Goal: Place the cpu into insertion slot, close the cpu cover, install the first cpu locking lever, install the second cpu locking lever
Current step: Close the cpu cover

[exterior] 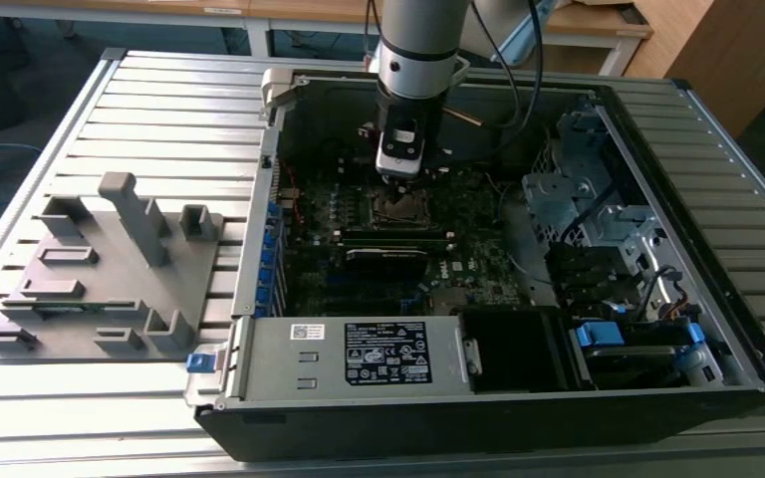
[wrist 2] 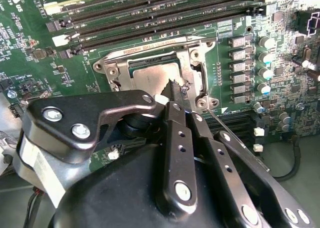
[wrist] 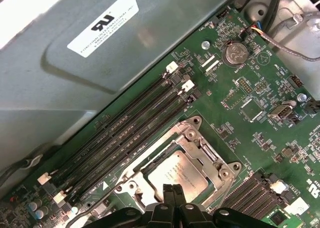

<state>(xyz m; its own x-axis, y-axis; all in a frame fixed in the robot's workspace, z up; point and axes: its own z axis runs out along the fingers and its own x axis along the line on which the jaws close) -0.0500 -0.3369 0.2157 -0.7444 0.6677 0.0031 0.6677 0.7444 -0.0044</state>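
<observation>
We have the cpu (wrist: 177,175) seated under the lowered cpu cover (wrist: 202,150). Our gripper (wrist: 173,189), fingers together, hovers there, and one locking lever (wrist 2: 220,123) seems unlatched.

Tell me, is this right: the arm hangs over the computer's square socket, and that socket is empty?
Not empty: the first wrist view shows the cpu lying in the insertion slot. The arm does hang over it.
</observation>
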